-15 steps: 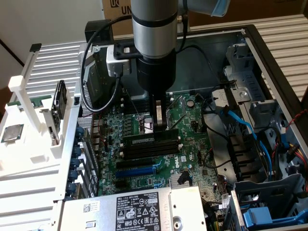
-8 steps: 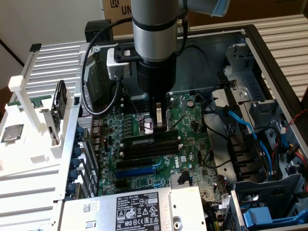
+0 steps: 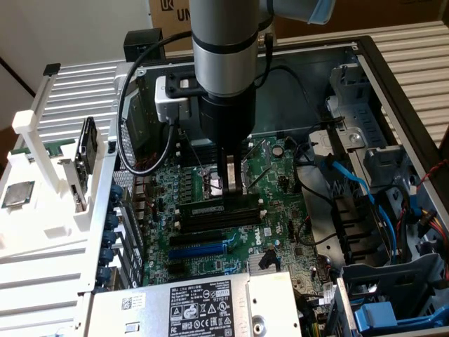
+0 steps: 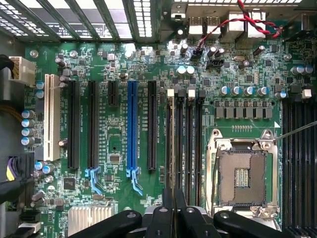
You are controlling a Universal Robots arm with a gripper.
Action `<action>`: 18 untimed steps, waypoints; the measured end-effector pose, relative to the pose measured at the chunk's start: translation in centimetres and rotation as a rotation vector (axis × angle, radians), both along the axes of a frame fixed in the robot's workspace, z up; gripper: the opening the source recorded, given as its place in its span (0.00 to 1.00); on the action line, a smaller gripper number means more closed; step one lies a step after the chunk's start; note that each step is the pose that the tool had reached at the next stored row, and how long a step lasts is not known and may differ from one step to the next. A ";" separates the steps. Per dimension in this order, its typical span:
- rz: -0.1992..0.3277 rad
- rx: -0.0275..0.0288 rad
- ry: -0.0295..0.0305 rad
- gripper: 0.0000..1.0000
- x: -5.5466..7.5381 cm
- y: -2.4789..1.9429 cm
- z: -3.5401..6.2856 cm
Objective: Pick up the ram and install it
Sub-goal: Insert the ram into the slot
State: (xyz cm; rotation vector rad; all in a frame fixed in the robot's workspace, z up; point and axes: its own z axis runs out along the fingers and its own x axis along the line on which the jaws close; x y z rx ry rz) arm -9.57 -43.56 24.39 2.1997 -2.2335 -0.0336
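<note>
**Ram Stick Held Over the Black Slots**

The robot arm reaches down into an open grey metal computer case (image 3: 393, 84). Inside lies a big green motherboard (image 3: 270, 172).

The end effector (image 3: 232, 189) is near the middle of the motherboard. Its two black fingers (image 4: 167, 203) are very close together, with just a thin gap between them. They pinch the top edge of the long, thin, dark-green ram stick (image 3: 210, 213). The ram stick stands up on its long edge, right under the fingers. It lines up with a group of four long black memory slots (image 4: 190, 139). In the wrist view it sits at the slot farthest from the square silver processor socket (image 4: 242, 173). The pictures do not tell if the ram stick is pushed all the way in.

Just past that group is a long blue card slot (image 4: 132, 124), with more black slots beside it.

A silver box with a black and white label (image 3: 203, 302) sits at the near edge of the case. Blue cables (image 3: 351, 179) run along the case on the exterior view's right. On the exterior view's left, outside the case, a white plastic rack (image 3: 42, 232) holds a square silver processor chip (image 3: 17, 193).
</note>
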 end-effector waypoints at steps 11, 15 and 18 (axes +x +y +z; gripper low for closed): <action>0.006 0.0015 0.0100 0.12 0.1 -0.06 -0.28; 0.006 0.0024 0.0108 0.12 0.2 -0.07 -0.31; 0.006 0.0026 0.0107 0.12 0.2 -0.06 -0.39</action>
